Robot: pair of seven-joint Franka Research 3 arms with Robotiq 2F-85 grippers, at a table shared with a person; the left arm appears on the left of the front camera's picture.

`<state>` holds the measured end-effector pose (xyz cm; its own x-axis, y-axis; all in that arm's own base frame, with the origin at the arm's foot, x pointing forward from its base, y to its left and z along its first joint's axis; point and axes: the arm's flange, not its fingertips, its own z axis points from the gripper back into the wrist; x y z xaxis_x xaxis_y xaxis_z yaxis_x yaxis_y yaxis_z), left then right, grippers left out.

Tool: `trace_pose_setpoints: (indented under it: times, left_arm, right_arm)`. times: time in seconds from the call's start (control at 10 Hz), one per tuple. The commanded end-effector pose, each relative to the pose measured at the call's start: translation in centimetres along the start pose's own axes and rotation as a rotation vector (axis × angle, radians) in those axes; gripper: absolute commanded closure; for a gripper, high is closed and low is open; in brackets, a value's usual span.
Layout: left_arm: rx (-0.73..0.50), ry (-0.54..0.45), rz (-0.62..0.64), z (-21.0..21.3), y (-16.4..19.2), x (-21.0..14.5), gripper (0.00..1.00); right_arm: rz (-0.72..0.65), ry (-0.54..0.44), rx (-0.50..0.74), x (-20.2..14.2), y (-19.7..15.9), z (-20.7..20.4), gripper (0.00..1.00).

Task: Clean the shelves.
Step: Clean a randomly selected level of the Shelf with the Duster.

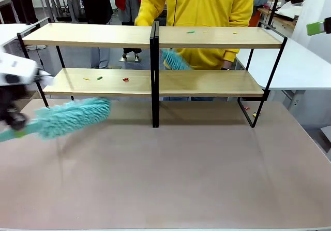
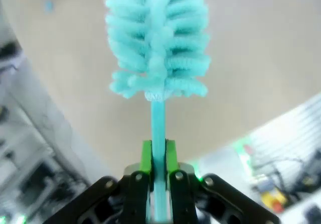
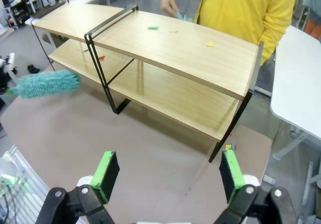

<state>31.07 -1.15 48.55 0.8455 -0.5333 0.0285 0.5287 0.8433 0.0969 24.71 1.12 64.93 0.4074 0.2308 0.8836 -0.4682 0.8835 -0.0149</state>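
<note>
left end effector (image 2: pixel 159 176) grips teal duster (image 1: pixel 72 117) before shelves (image 1: pixel 155 83).

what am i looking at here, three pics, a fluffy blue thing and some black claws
These are three cameras on a two-armed robot at one moment. The first looks across the table from between the arms, toward a person in yellow on the far side. The other two sit on the robot's wrists and look along the claws, called grippers.

The left gripper is shut on the thin handle of a teal duster; in the front view that duster hangs low by the left end of the shelves. The right gripper is open, holding nothing, raised over the table.

The shelves are a two-tier wooden rack with small coloured scraps on the boards. The person seems to hold a second teal duster behind the rack.
</note>
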Motion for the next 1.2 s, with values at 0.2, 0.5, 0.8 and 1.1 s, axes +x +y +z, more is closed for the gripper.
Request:
trace_pose_setpoints:
  times: [0.2,0.5,0.8,1.1]
  left_arm:
    - [0.125,0.033,0.399,-5.0,2.1,-26.9,0.88]
    - [-0.037,0.051,0.217,2.9,4.5,-10.3,0.88]
    - [-0.053,-0.008,0.083,5.4,3.5,-12.5,0.88]
    - [-0.265,-0.246,-0.149,11.0,7.8,-21.7,0.88]
  right_arm:
    - [-0.002,-0.002,0.003,0.0,-0.1,0.0,0.0]
    - [-0.002,-0.002,0.003,0.0,-0.1,0.0,0.0]
    - [-0.002,-0.002,0.003,0.0,-0.1,0.0,0.0]
    - [-0.002,-0.002,0.003,0.0,-0.1,0.0,0.0]
